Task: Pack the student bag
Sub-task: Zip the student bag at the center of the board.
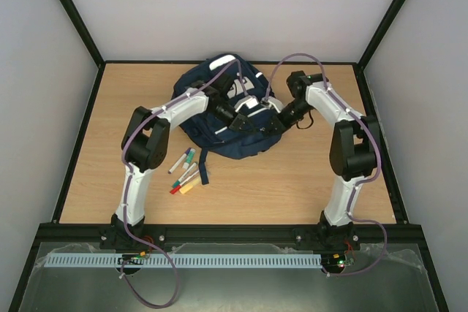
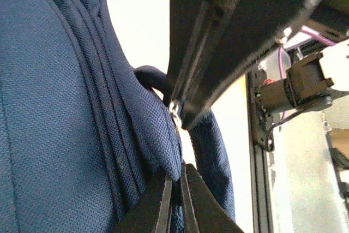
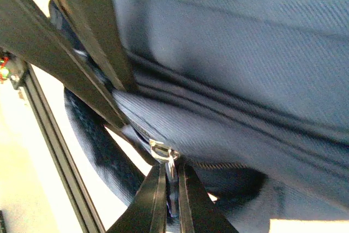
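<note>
Right gripper [image 3: 170,168]: fingers are pressing together on the zip pull [image 3: 162,150], low in the middle of the right wrist view; the metal tab is sitting between the tips.
Left gripper [image 2: 177,174]: fingers are clamping a fold of fabric beside the zip seam, at the bottom centre of the left wrist view.
Spacing: the two grippers are working almost tip to tip, the right one showing just above the left.
Bag [image 1: 197,78]: lying flat on the table [image 1: 292,180], upper middle of the top view, under both arms.
Pens [image 1: 184,173]: lying loose just below and left of the bag.
Step, I'd say: getting the zip open.
Doing it well: the left should be keeping the fabric taut while the right is drawing the pull along the seam, not lifting it, so the tab isn't slipping out.
</note>
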Tool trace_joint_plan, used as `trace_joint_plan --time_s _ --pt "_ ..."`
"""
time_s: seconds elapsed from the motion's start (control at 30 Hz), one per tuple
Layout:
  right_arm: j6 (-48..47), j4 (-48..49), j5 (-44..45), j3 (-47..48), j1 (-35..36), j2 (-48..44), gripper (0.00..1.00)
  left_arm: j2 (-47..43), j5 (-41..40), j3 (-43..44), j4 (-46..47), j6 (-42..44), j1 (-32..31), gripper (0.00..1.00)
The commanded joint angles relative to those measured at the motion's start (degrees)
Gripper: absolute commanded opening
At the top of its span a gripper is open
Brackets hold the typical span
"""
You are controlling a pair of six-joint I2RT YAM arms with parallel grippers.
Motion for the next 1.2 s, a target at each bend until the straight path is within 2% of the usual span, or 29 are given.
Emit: trace_joint_plan --time_s 0.0,0.23,0.5,0.7,0.8,0.87,0.97,1.0,1.07,1.17 --pt "-2.0 -6.3 12.2 -2.6 -4.7 -2.2 0.03 -4.0 -4.4 1.3 -4.6 6.7 0.6 0.02" --pt "-4.4 -5.1 21.1 -4.2 -8.2 -0.8 0.03 -6.5 -9.1 -0.4 -6.4 12.2 -1.1 0.02" --pt "-2.7 -2.0 27.4 -4.0 -12.6 -0.1 0.01 -13.6 -19.4 -7.6 -3.5 22.6 -6.7 0.02" --pt "-5.9 -0.2 30.2 -15.9 -15.1 -9.1 0.01 -12.9 -21.3 -5.7 -1.1 24.8 -8.9 0.03" --pt "-9.9 -0.6 30.0 -23.4 -15.1 -15.5 0.01 -13.9 -23.0 -6.2 -2.5 29.2 -9.8 0.02" --pt "-12.7 -2.4 28.5 -26.6 -15.0 -18.7 0.01 -16.4 -25.3 -9.7 -3.3 33.3 -9.8 0.02" --pt "-14.0 -3.1 26.9 -28.8 -13.2 -21.8 0.01 -21.8 -30.9 -19.6 -1.5 38.9 -9.0 0.03" --pt "-13.8 -2.9 26.2 -29.0 -11.8 -22.3 0.01 -23.4 -32.2 -22.6 -0.3 39.7 -8.6 0.07" --pt "-12.4 -1.3 25.3 -29.2 -8.0 -22.6 0.01 -25.3 -33.1 -25.6 1.1 38.7 -7.6 0.22" --pt "-9.4 0.6 22.2 -27.9 -1.9 -20.2 0.01 -26.4 -31.2 -24.1 2.5 33.7 -7.4 0.46"
